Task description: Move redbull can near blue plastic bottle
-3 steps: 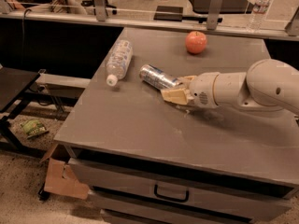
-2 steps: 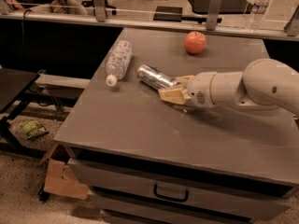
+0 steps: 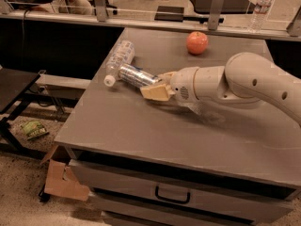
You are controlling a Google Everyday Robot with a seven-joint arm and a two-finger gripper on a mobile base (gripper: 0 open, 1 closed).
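The redbull can lies on its side on the grey table, its shiny end close beside the blue plastic bottle. The bottle lies on its side at the table's left edge, white cap toward me. My gripper reaches in from the right on a white arm. Its tan fingers are opening at the can's right end. The can's left end nearly touches the bottle near its cap.
A red apple sits at the back of the table. A second water bottle stands beyond the rail at the far right. A cardboard box lies on the floor at the left, below the table's drawers.
My gripper has moved the can leftward across the table, so the can's end now lies right beside the bottle. The bottle has turned slightly; the apple has not moved.
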